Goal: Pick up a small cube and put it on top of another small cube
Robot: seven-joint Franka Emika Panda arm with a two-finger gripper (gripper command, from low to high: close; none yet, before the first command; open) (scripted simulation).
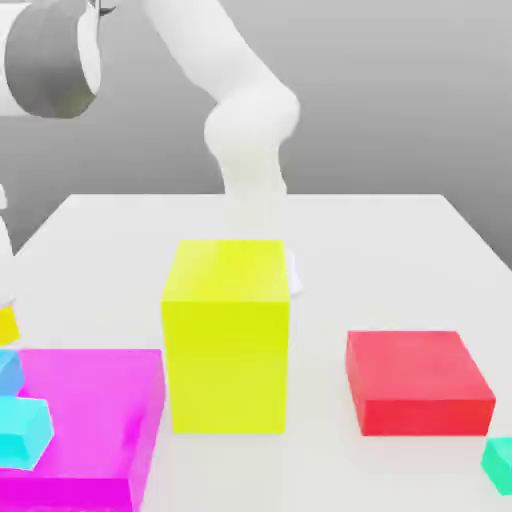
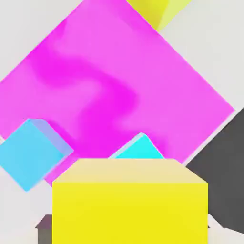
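— Where is your pincer (image 2: 129, 228) right now, and what is it doing?

— It is pressed together on the small yellow cube (image 2: 129, 205). In the hand view the cube sits right under my camera, big and close, with a bit of a finger showing at each lower corner.

— And from outside?

— Going from the exterior view's left: the small yellow cube (image 1: 6, 326) is at the very edge, cut off by the frame. Just under it in that picture is the sky-blue cube (image 1: 7, 372), also cut off (I cannot tell from there how far apart the two are). The hand view shows the sky-blue cube (image 2: 29, 153) off to one side of my load, at the rim of the magenta block (image 2: 119, 81), so the yellow one is not resting on it.

— What comes next along the row?

— A cyan cube (image 1: 22, 432) lies on the flat magenta block (image 1: 95, 420). Beside that stands the tall yellow-green block (image 1: 227, 335), with my white arm (image 1: 250, 125) rising behind it. Then, well apart, a low red block (image 1: 418, 382) rests on the white surface (image 1: 400, 250). Last, at the exterior view's right edge, is a green-teal cube (image 1: 498, 464).
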